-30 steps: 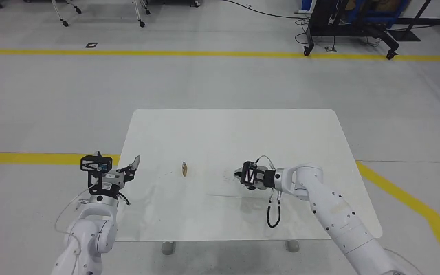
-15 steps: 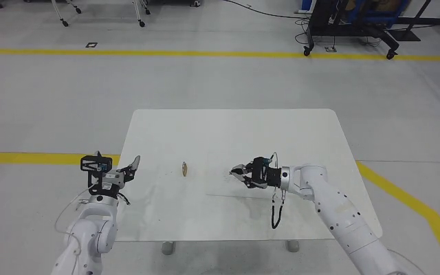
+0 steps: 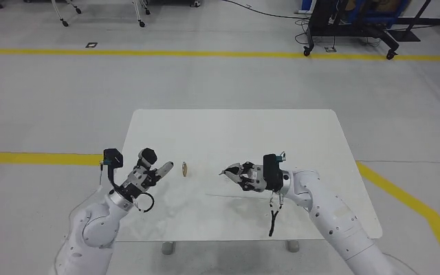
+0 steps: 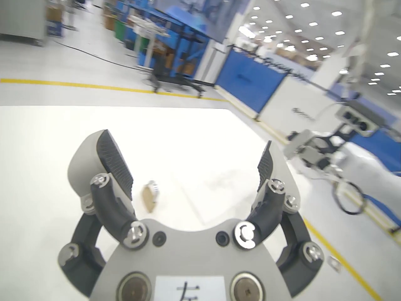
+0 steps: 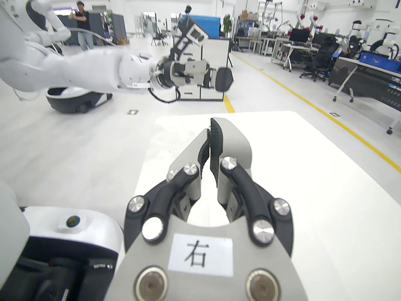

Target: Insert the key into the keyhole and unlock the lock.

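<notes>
Currently the left gripper point(image 3: 163, 168) hovers over the left part of the white table point(image 3: 275, 130). Its fingers are spread wide with nothing between them. The left wrist view shows the same gape point(image 4: 188, 155), and the small tan lock point(image 4: 149, 195) lies on the tabletop point(image 4: 62, 133) just ahead of the fingers. From above, the lock point(image 3: 184, 168) sits on the table's left part, just beside the left gripper and apart from it.

The right gripper point(image 3: 229, 172) is on the lock's other side, pointing toward it. Its ribbed pads point(image 5: 214, 145) are pressed together at the tips point(image 5: 210, 137) above the table point(image 5: 313, 173). The key is pinched between them.
</notes>
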### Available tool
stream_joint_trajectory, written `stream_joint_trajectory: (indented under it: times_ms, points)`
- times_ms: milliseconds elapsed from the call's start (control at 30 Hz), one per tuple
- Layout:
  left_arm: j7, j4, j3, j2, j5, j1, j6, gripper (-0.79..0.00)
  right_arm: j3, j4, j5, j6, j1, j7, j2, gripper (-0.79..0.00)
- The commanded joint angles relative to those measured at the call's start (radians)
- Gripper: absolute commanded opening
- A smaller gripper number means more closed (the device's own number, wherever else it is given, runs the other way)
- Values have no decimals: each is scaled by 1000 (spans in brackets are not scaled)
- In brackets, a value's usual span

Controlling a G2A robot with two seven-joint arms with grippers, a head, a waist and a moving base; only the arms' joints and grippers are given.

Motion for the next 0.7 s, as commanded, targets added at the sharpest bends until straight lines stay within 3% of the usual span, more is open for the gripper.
stream_joint_trajectory:
  times_ms: [0,233,333,433,533,633,667]
  points:
    - [34,-3,-1,0,18,4,15,0,-1,-1,1,1,-1,-1,1,-785]
    - [40,7,27,-3,-6,-3,6,0,-1,-1,1,1,-1,-1,1,-785]
    - [-59,81,102,-7,-296,-40,-45,0,-13,-12,35,1,-10,-24,-2,-785]
    - [-298,152,152,1,-632,-103,-27,0,-60,15,137,1,-9,-84,-8,-785]
    - [-612,212,187,13,-954,-174,47,0,-133,62,243,1,21,-122,-12,-785]
    - [-982,287,217,15,-1368,-245,193,0,-217,98,340,1,62,-147,-13,-785]
    - [-1090,329,214,16,-1452,-273,232,-46,-250,103,376,1,75,-157,-13,-785]
